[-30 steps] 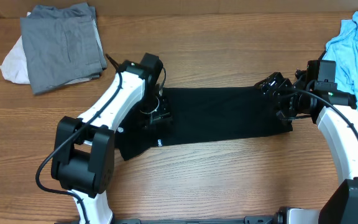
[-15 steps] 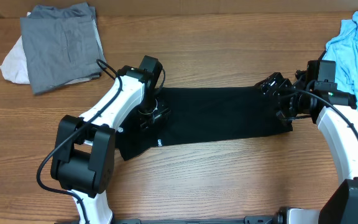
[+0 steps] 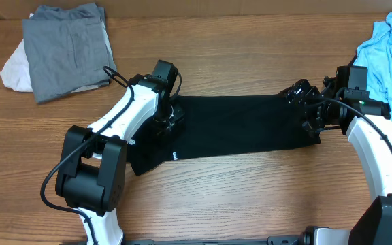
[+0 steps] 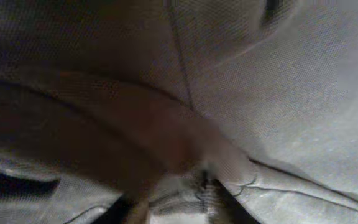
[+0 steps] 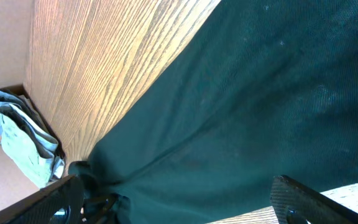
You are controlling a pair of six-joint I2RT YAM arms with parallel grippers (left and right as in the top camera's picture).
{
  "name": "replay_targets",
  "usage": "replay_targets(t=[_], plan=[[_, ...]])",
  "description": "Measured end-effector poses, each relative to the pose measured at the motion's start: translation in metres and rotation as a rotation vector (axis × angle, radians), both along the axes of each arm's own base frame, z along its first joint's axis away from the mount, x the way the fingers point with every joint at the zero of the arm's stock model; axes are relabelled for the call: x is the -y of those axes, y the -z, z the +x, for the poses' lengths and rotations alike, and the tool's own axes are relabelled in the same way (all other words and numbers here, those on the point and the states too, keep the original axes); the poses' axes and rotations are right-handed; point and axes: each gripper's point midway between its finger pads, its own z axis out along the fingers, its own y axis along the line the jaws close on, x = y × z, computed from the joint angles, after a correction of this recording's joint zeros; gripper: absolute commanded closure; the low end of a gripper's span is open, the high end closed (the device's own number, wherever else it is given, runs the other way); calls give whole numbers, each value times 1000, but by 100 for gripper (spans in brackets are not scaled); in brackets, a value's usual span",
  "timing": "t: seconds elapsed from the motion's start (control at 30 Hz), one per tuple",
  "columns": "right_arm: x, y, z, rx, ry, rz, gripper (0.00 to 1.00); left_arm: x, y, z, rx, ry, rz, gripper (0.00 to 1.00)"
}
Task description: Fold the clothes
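Left gripper (image 4: 176, 210) pinches a puckered fold of the black shirt (image 3: 237, 126) between its fingers. Right gripper (image 5: 179, 205) stands spread wide, shirt fabric lying between its fingers.

A brown, wood-grained tabletop (image 5: 104, 62) is seen stretching out beyond the right fingers (image 5: 309, 199).

Open wood table (image 3: 250, 197) beside the black shirt (image 3: 237, 133) (grey pile (image 3: 67, 51) far left)
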Motion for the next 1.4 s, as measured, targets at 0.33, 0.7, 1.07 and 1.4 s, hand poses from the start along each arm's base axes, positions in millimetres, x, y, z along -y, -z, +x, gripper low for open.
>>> replay_targets(t=[0.33,0.7,1.07,1.4], plan=[[0,1,-2,-8,1,-2,4,10,-5,31,132,5,-37,94],[8,8,-8,-41,5,-55,9,-2,-13,68,298,11,37,47],[8,13,-18,-29,-122,-122,37,-39,-43,75,242,72,-11,0],[9,17,-28,-51,-177,-156,83,-59,-118,61,187,246,-16,31]])
